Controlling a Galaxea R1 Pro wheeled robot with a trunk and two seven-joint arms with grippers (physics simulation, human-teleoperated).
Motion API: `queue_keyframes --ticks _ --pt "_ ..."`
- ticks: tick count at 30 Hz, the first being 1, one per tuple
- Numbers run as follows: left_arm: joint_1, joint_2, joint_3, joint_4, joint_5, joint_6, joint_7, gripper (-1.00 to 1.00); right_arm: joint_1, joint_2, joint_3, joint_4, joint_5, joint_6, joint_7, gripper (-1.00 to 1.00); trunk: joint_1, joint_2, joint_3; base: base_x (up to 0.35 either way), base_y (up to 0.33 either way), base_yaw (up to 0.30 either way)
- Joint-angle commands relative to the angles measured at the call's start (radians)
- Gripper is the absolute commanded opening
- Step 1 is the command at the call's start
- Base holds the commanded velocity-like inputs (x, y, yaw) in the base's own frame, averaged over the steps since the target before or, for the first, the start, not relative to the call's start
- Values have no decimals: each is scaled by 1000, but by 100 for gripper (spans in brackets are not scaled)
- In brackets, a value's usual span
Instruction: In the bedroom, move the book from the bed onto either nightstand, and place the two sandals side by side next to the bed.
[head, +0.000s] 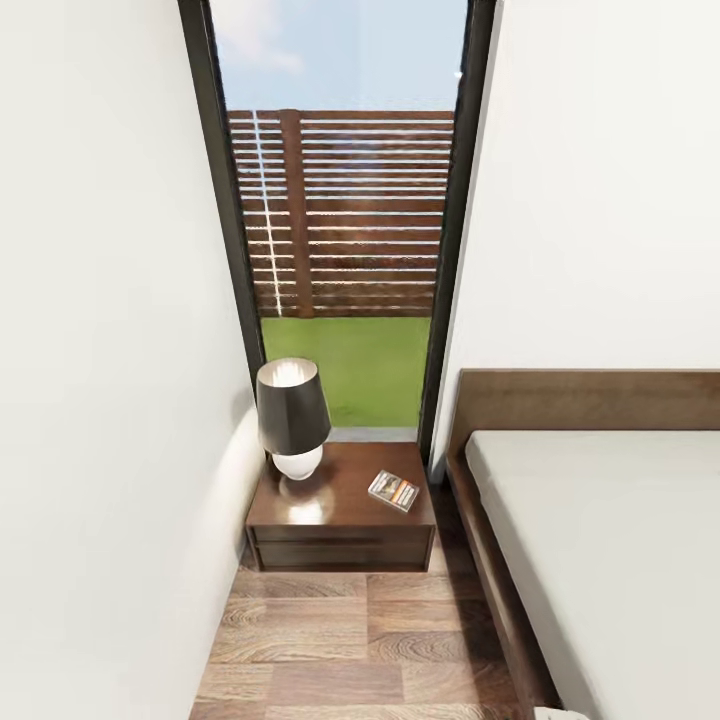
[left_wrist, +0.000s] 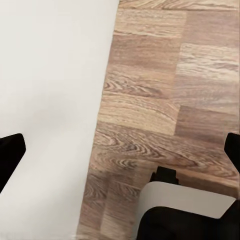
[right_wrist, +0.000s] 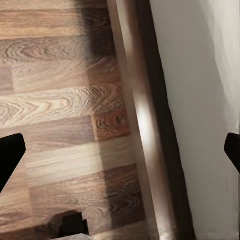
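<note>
Both wrist views show fingertips at opposite frame edges over the wood floor, so I read both jaws as wide and empty. Beyond, the bed lies at my right. Farther on, the book rests on the nightstand beside the lamp. I judge the book step done; the sandals remain.

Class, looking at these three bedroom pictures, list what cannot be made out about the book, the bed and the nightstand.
- Small whitish paperback book on the dark-brown nightstand, head view: its cover print is too small to read.
- Dark-framed bed with pale mattress, head view: cut off by the right and bottom edges.
- Black-shaded lamp, head view: hides the nightstand's back left corner.
</note>
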Motion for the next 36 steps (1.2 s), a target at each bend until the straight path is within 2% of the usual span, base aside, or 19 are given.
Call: queue_keyframes --ticks 1,7,12,16,22,36 --pt "4 0 -10 0 7 -2 1 100 4 1 9 3 -6 -4 0 100 -4 6 2 0 0 0" --pt "30 -3 -12 1 5 -1 -9 100 42 1 9 5 -6 -13 0 100 -27 48 21 0 0 0" --pt "40 0 -11 0 3 0 -9 100 51 3 10 -3 1 -20 1 100 -46 83 37 0 0 0" --pt "42 3 -11 1 3 -1 -9 100 51 4 10 -5 0 -20 1 100 -46 83 37 0 0 0" --pt "44 31 -12 3 -1 -3 -7 100 52 4 10 4 -3 -14 1 100 -46 83 37 0 0 0" --pt "44 39 -13 4 -2 -6 -9 100 52 -1 10 4 -3 -15 1 100 -46 83 37 0 0 0"
